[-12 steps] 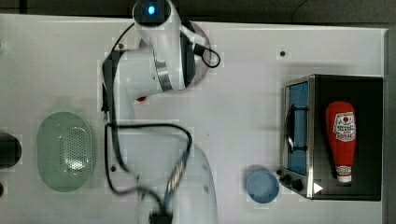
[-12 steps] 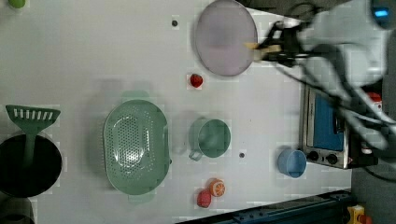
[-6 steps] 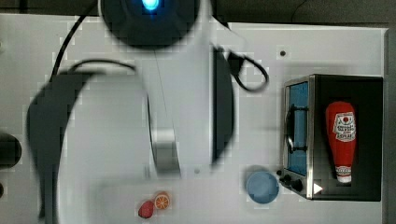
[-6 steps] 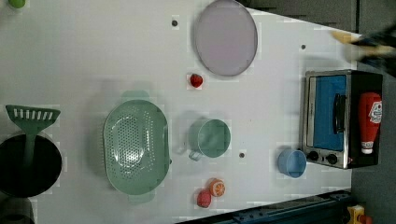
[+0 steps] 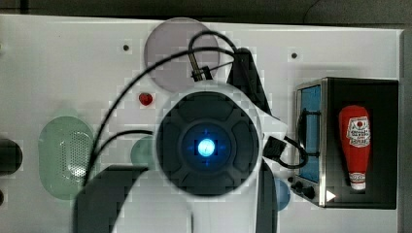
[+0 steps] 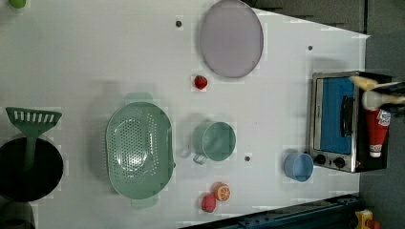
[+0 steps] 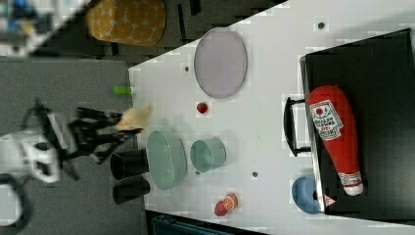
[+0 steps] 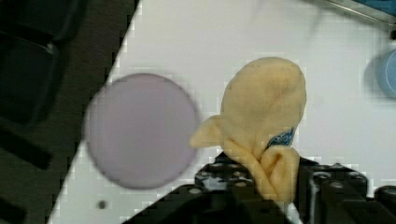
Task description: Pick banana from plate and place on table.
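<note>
Wrist view, nearest the camera: the gripper [image 8: 275,186] is clamped on the banana [image 8: 264,121] — a pale cream-yellow soft piece that rises from between the black fingers, clear of any surface. Below and beyond it lies the plate [image 8: 140,130], bare, on the white table [image 8: 233,42], close to the table's edge. A blue bowl [image 8: 387,74] sits at the frame's margin.

Left view: the banana [image 6: 365,83] shows at the left view's right, over the toaster oven [image 6: 334,121] and well apart from the plate [image 6: 231,38]. Farther across the table [image 6: 95,57] — a small red fruit [image 6: 200,82] just beside the plate, a green cup [image 6: 215,141], a green perforated basket [image 6: 138,150] and an orange slice [image 6: 221,192].
</note>
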Motion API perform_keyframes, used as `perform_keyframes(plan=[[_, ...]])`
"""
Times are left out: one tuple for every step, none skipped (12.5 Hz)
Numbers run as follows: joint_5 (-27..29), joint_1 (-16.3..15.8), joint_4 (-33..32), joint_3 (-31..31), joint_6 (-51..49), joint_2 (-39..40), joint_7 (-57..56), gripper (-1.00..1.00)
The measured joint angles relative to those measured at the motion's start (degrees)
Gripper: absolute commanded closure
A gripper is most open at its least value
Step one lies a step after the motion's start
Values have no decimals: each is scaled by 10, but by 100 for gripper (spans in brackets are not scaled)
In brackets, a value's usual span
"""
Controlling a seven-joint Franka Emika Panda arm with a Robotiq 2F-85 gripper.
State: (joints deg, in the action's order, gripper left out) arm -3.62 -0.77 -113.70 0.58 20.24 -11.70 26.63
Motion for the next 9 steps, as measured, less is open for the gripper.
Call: perform_keyframes(plan=[[1, 2, -38, -4, 36, 11, -5, 48], [3, 1, -83, -12, 82, 26, -17, 48], [12, -3, -134, -23, 117, 43, -32, 48], [19, -4, -182, -36, 159, 65, -44, 48], [10, -1, -229, -43, 209, 89, -51, 48], [-2, 4, -270, -45, 244, 111, -54, 48], [-1, 9, -297, -44, 268, 131, -58, 48], [4, 9, -300, -44, 275, 153, -58, 48], [15, 9, -290, -42, 277, 179, -59, 42]])
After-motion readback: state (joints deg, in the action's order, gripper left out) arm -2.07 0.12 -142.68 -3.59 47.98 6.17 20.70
